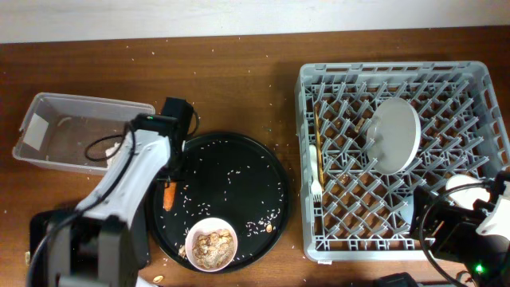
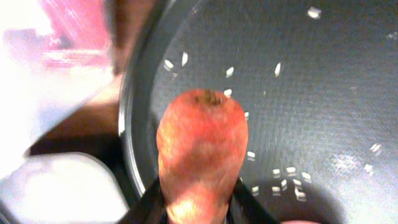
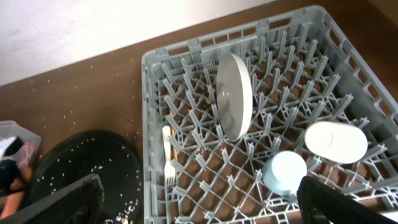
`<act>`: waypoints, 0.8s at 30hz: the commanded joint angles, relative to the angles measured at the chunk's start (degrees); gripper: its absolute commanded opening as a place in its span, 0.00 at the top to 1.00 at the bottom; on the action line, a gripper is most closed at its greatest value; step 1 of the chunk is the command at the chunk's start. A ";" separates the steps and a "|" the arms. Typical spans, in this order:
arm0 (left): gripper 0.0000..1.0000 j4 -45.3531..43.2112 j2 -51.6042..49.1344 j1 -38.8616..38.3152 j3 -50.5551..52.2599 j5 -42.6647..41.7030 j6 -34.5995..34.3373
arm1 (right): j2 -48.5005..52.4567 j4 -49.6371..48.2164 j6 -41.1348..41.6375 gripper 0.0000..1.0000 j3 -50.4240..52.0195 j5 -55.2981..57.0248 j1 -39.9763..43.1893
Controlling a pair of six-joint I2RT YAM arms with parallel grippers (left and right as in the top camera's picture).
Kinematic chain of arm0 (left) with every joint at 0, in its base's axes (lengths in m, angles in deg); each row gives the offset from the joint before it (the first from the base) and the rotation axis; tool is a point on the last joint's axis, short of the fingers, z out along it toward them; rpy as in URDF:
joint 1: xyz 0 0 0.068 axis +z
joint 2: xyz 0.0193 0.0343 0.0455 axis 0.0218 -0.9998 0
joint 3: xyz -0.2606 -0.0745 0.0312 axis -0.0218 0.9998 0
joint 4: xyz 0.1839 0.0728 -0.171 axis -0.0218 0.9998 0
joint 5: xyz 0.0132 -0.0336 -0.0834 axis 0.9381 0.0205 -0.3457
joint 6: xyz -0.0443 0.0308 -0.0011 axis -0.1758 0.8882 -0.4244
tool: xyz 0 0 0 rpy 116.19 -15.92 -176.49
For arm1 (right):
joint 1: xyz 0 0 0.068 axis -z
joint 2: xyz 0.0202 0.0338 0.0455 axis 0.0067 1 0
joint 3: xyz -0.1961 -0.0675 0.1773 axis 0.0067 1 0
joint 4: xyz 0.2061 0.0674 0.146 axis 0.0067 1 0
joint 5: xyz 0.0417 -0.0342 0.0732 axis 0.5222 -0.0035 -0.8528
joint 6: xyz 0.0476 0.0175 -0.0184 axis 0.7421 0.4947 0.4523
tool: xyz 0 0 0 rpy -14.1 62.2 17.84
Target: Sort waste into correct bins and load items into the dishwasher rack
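Observation:
My left gripper (image 1: 169,191) is shut on the orange carrot piece (image 2: 202,149) at the left rim of the large round black tray (image 1: 239,163); the carrot (image 1: 168,196) also shows from overhead. The clear tub (image 1: 48,119) stands to the left with a red wrapper (image 2: 78,31) blurred inside. A white bowl of beige scraps (image 1: 211,243) sits on the round tray. The grey rack (image 1: 319,80) holds the plate (image 1: 396,134), white fork (image 3: 168,163), chopsticks (image 1: 317,147), light blue cup (image 3: 284,172) and a white cup (image 3: 336,142). My right gripper (image 3: 199,208) is open and empty above the rack's near edge.
Rice grains (image 1: 231,179) lie scattered over the round tray and the brown table. The flat black tray (image 1: 48,231) lies at the front left, mostly under my left arm. The wall runs along the far table edge.

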 commanded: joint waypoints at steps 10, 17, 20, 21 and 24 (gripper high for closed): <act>0.13 -5.55 22.62 42.38 22.23 -6.51 -23.76 | -0.15 -0.04 0.26 0.01 -0.11 -0.07 -0.26; 0.30 5.73 32.28 15.61 12.57 -16.76 -4.94 | -0.15 -0.02 0.24 0.01 -0.11 -0.07 -0.26; 0.59 -2.58 29.99 -18.23 19.52 -16.65 -6.19 | -0.15 -0.04 0.26 0.01 -0.11 -0.07 -0.26; 0.59 -4.83 28.59 -23.87 21.05 -15.96 -10.01 | -0.15 -0.04 0.26 0.01 -0.11 -0.07 -0.26; 0.65 -9.11 16.92 -40.81 22.45 -11.15 -16.00 | -0.15 -0.04 0.24 0.01 -0.11 -0.07 -0.26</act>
